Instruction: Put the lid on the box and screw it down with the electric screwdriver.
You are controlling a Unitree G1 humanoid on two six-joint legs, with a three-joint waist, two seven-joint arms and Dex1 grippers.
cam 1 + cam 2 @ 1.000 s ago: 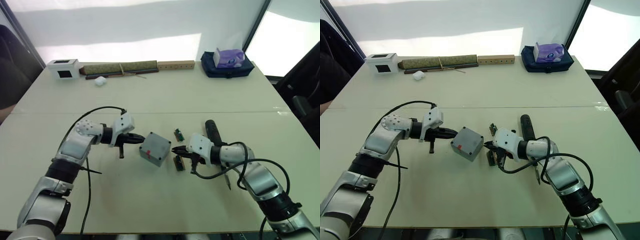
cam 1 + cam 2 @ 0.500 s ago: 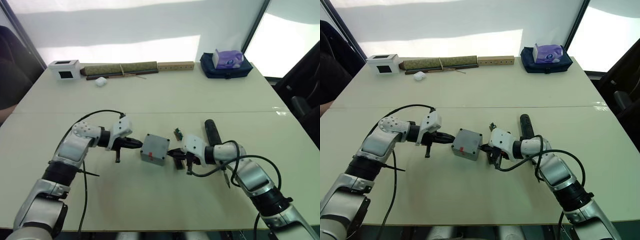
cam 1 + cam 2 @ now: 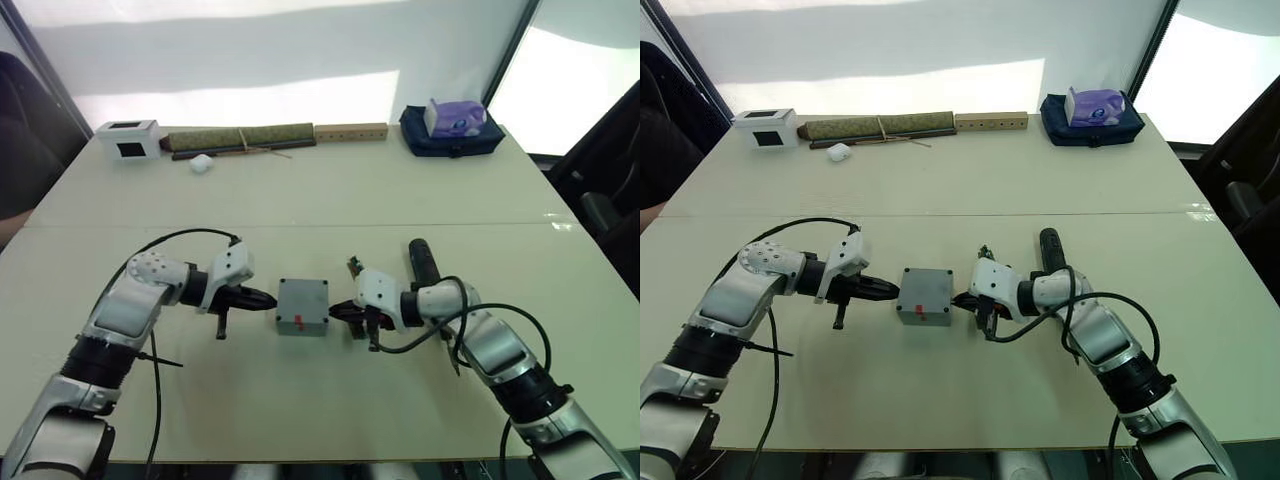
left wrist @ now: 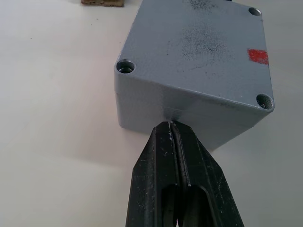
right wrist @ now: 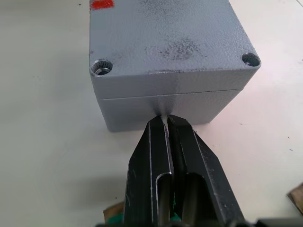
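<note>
Grey box [image 3: 303, 306] flat on table [image 3: 300, 200], lid [image 5: 161, 42] seated on top; left gripper [image 4: 171, 124] and right gripper [image 5: 164, 118] clenched, tips pressing opposite sides; electric screwdriver [image 3: 424, 262] lying beyond right arm.

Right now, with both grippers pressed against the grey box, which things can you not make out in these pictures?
- Box: the far sides are hidden in the wrist views by its own body.
- Screw holes: too dark to tell if screws sit inside.
- Screwdriver: its tip is hidden in the head views behind the right arm.
- Green circuit pieces: too small; partly behind the right gripper.
- Left gripper: its base is cut off by the edge.
</note>
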